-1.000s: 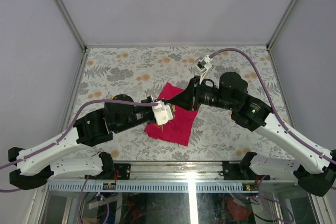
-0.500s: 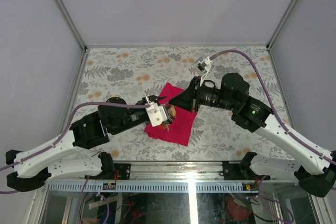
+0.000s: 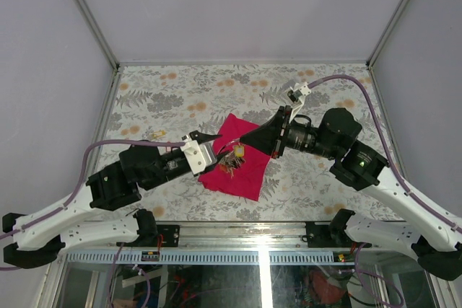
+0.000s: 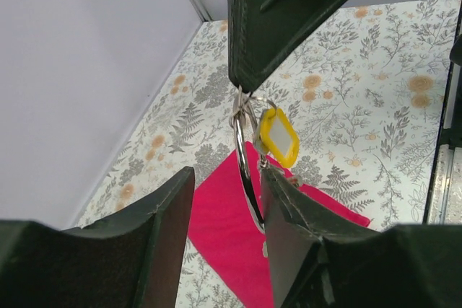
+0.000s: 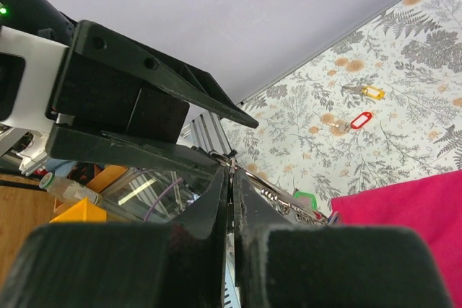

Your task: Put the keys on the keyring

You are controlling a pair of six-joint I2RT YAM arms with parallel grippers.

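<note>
Silver thin-wire keyring [image 4: 245, 171], with its bunch of keys and plastic tags, hung from the right hand [image 5: 231, 172]. That hand was pinched fully closed on the wire. A yellow diamond-shaped plastic tag [image 4: 279, 138] dangled just under the pinch. The whole bunch was in the air above the magenta cloth [image 4: 216, 239] on the floral-patterned surface [image 4: 346, 106].

Left hand [image 4: 226, 192] sat part-open, one finger either side of the ring and not clamped. The ring was close against one finger; couldn't tell if it touched.

Two small loose keys, a yellow-headed key [image 5: 369, 92] and a red-headed key [image 5: 359, 119], lay on the surface well apart from the cloth. Neither was threaded yet.

My read: this was a regrasp, with the right hand carrying the ring and the left hand staying at it to grip it again.

Doing it well:
- Right pinch needs to be firm, or the ring could rotate under the weight of the bunch.
- Left should close cleanly on the ring, since the tags could snag a finger.
- Wait for the swing to settle.
- Pick a key by the blade, leaving the head hole clear.
- Present the ring's split end, not the crowded side.
</note>
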